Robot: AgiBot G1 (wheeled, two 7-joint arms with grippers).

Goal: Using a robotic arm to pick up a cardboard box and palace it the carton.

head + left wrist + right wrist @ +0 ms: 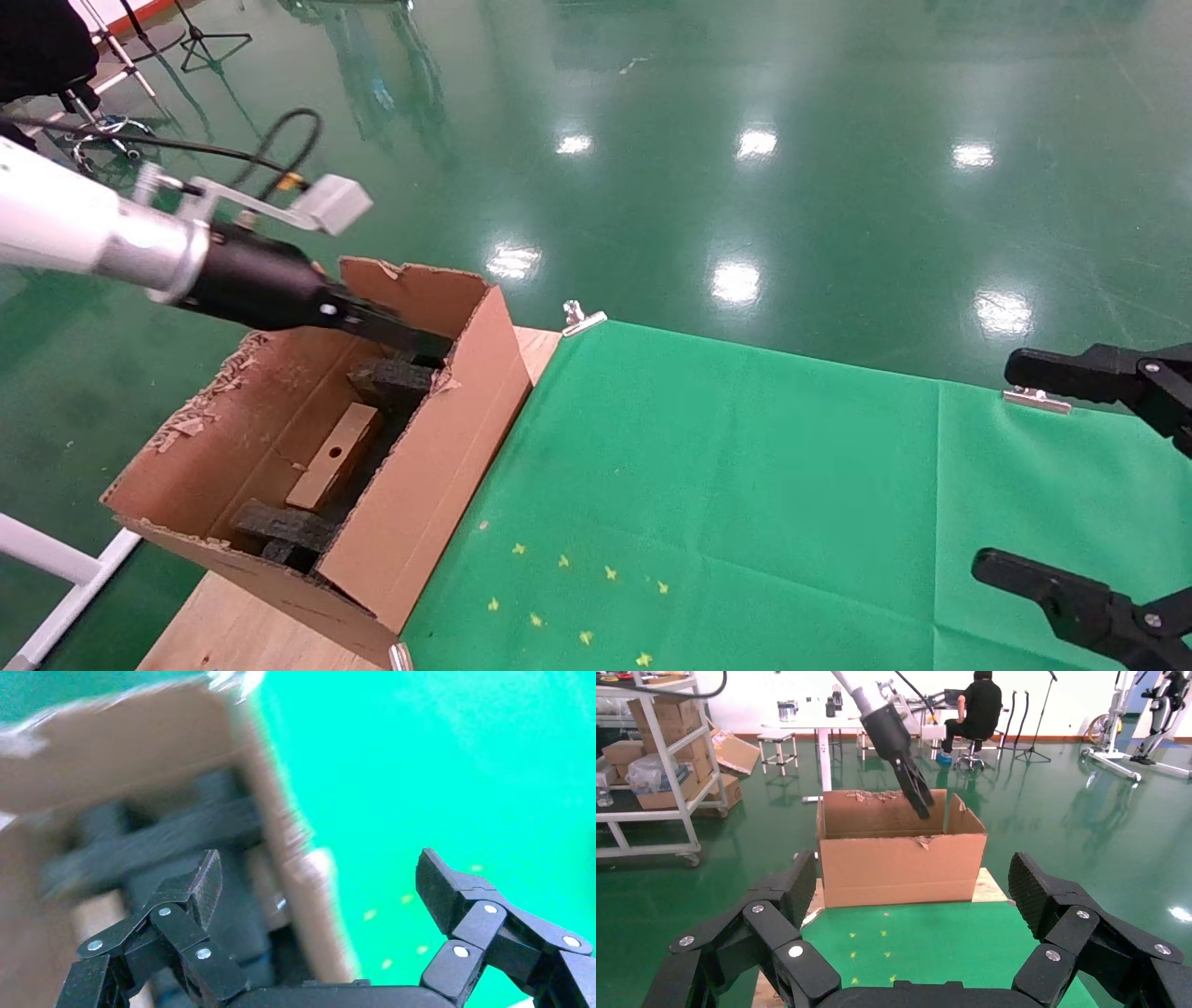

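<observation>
The carton (438,475) stands at the table's left end, its top open and its edges torn. Inside it the small cardboard box (333,457) lies flat on dark foam blocks (391,380), with a round hole showing. The robotic arm (84,233) on my left reaches over the carton's far end. My left gripper (424,347) dips just inside the far rim, above and beyond the cardboard box. In the left wrist view my left gripper (318,874) is open and empty, straddling the carton wall (281,832). My right gripper (1001,466) is parked open at the far right.
A green cloth (745,485) covers the wooden table (251,624), held by metal clips (582,317). Small yellow marks (577,596) dot the cloth near the front. In the right wrist view a shelf cart (652,769), tables and a seated person (979,709) stand far behind the carton (902,867).
</observation>
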